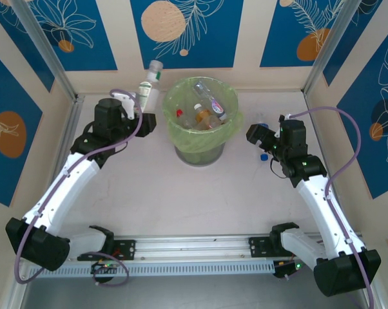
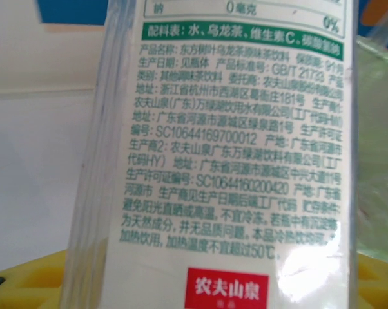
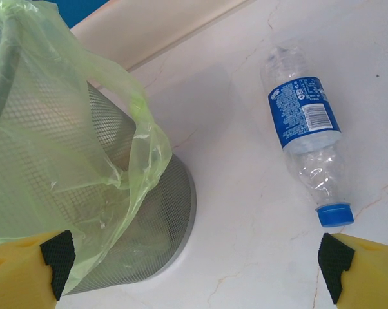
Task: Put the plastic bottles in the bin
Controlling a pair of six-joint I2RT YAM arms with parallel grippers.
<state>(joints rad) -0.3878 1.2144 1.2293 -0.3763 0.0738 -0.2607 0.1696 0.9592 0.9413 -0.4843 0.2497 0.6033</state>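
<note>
Pinching a white-capped bottle (image 1: pixel 149 87) in the left gripper (image 1: pixel 144 108), raised just left of the bin (image 1: pixel 181 138). Holding the right gripper (image 3: pixel 194 270) spread above a blue-labelled bottle (image 3: pixel 307 138) lying on the bench (image 3: pixel 245 212) beside the bin. Probably light, thin, crushable, slick: best gripped across the labelled middle.

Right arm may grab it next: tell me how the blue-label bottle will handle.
The bottle looks empty, so probably very light. Its walls look crumpled near the cap, so it likely gives under a squeeze. Lying on its side on the smooth table, it may roll if nudged.
</note>
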